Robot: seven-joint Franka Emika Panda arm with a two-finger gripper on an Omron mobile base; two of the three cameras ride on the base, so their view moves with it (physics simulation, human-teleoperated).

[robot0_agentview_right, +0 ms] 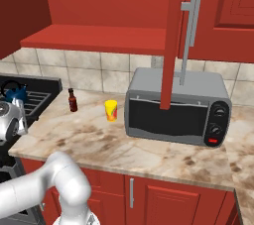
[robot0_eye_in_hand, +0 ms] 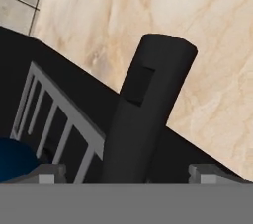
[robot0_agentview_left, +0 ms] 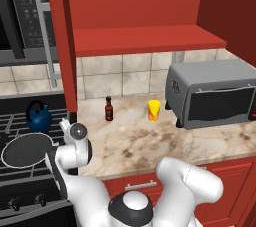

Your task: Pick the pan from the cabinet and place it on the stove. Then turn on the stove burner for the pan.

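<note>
Close under the hand, the pan's black handle (robot0_eye_in_hand: 141,119) runs up between the spread fingertips of the gripper (robot0_eye_in_hand: 128,172), ungripped. Pan (robot0_agentview_left: 27,150) sits on the stove (robot0_agentview_left: 15,121) (placement done); the burner knob (robot0_agentview_left: 16,203) remains.

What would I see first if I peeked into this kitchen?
Probably the big grey toaster oven on the marble counter, under the wide-open red cabinet. Next, the dark pan sitting on the black stove beside a little blue kettle. The pan's black handle lies between the open end effector's fingertips.
</note>
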